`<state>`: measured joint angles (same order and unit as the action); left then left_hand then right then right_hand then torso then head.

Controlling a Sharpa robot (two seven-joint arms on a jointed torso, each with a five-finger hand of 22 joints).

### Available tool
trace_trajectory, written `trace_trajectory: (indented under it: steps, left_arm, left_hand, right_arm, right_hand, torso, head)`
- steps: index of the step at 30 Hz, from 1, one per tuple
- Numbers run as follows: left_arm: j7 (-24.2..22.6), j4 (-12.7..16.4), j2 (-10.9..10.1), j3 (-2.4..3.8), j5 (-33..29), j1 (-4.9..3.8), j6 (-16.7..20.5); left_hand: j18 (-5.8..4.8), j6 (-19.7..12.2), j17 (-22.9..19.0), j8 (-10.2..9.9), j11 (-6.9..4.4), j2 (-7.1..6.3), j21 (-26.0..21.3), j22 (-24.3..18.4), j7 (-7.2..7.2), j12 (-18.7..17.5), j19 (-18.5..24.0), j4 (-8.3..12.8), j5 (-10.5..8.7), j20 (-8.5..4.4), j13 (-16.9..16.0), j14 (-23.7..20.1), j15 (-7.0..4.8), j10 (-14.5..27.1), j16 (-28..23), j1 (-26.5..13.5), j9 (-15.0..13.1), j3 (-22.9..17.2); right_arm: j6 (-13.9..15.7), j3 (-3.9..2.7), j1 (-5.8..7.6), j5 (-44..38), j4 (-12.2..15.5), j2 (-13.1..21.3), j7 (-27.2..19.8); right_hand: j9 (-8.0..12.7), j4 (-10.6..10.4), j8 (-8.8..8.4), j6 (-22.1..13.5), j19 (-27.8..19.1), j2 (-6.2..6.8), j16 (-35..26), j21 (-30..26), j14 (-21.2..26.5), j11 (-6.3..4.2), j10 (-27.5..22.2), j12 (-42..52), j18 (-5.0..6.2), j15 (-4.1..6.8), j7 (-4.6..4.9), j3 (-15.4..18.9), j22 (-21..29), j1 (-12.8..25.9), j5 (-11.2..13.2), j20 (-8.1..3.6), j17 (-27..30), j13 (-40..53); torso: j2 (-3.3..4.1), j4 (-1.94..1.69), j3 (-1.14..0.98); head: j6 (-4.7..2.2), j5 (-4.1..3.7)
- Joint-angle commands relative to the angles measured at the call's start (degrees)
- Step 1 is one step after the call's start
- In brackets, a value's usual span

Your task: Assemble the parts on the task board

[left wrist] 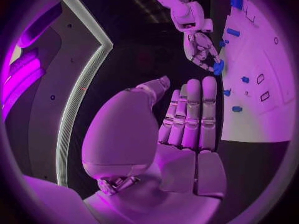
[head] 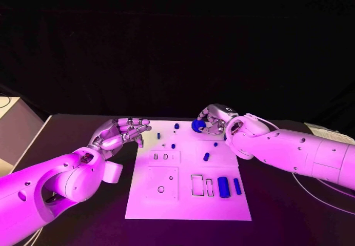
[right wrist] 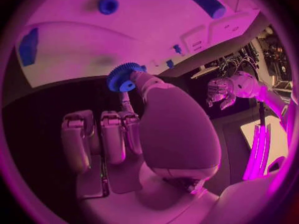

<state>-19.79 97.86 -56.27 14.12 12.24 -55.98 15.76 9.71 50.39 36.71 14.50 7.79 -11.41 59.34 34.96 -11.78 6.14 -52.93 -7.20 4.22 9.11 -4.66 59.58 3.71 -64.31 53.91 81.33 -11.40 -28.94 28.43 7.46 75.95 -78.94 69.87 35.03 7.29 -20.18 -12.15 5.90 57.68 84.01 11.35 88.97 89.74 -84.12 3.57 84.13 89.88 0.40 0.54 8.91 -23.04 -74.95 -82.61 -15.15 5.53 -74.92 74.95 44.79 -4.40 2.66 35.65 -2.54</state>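
Observation:
The white task board (head: 185, 202) lies in the middle of the black table. My right hand (head: 214, 119) hovers over the board's far right corner and pinches a blue gear (head: 198, 125) between thumb and finger; the right wrist view shows the toothed gear (right wrist: 122, 77) at the fingertips. Small blue pegs (head: 173, 146) stand on the far half of the board. A thick blue cylinder (head: 223, 187) and a thinner blue bar (head: 237, 186) lie at the near right. My left hand (head: 122, 130) floats by the board's far left corner, its fingers (left wrist: 190, 112) stretched out with nothing in them.
Several rectangular and round recesses (head: 197, 184) mark the board's near half. A pale box (head: 15, 128) stands off the table's left side. A thin cable (head: 314, 192) curves over the table to the right, under my right arm.

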Motion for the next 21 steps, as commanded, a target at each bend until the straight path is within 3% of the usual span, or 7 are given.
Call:
trace_trajectory:
  steps: [1, 7, 21]
  left_arm:
    - [-0.3, 0.1, 0.1, 0.05, 0.1, 0.00, -1.0]
    - [-0.3, 0.2, 0.3, 0.05, 0.1, 0.00, -1.1]
    - [-0.1, 0.3, 0.1, 0.05, 0.1, -0.01, -1.1]
  left_hand:
    - [0.85, -0.4, 0.0, 0.1, 0.10, 0.16, 0.3, 0.1, -0.05, -0.2, 0.5, -0.1, -0.15, 0.05, -0.1, -0.4, -0.04, 0.2, 0.1, -0.4, -0.1, -0.3]
    - [0.85, -0.4, 0.0, 0.1, 0.10, 0.16, 0.3, 0.1, -0.05, -0.2, 0.5, -0.1, -0.15, 0.05, -0.1, -0.4, -0.04, 0.2, 0.1, -0.4, -0.1, -0.3]
    - [0.85, -0.4, 0.0, 0.1, 0.10, 0.16, 0.3, 0.1, -0.05, -0.2, 0.5, -0.1, -0.15, 0.05, -0.1, -0.4, -0.04, 0.2, 0.1, -0.4, -0.1, -0.3]
  right_arm:
    - [3.9, -0.03, 0.03, -5.4, 1.2, -1.1, 0.1]
    - [3.5, 0.09, 0.03, -9.3, 1.7, -4.2, 2.5]
    - [1.7, 0.52, -0.50, -13.1, -1.3, -9.1, 6.2]
  right_hand:
    - [-0.7, 0.0, 1.40, 2.5, 6.0, 0.03, 0.4, 0.3, -5.4, -0.42, 5.9, 0.1, -0.40, 0.44, -1.18, -0.4, -15.1, 0.8, 0.3, -0.23, -13.0, 15.1]
    - [-0.8, 0.0, 1.39, 2.5, 6.0, 0.29, 0.3, 0.3, -5.4, -0.43, 5.9, 0.1, -0.40, 0.48, -1.20, -0.6, -15.1, 1.1, 0.7, -0.28, -12.9, 15.1]
    - [-0.7, 0.2, 1.32, 2.3, 6.0, 0.64, 0.2, 0.3, -5.3, -0.44, 5.9, 0.1, -0.40, 0.50, -1.18, -0.7, -15.1, 1.4, 1.0, -0.31, -12.6, 15.1]
  torso:
    - [0.01, -0.04, 0.08]
    - [0.07, -0.17, 0.14]
    - [0.18, -0.18, 0.07]
  head:
    - [-0.18, -0.08]
    - [-0.32, -0.09]
    - [-0.01, 0.13]
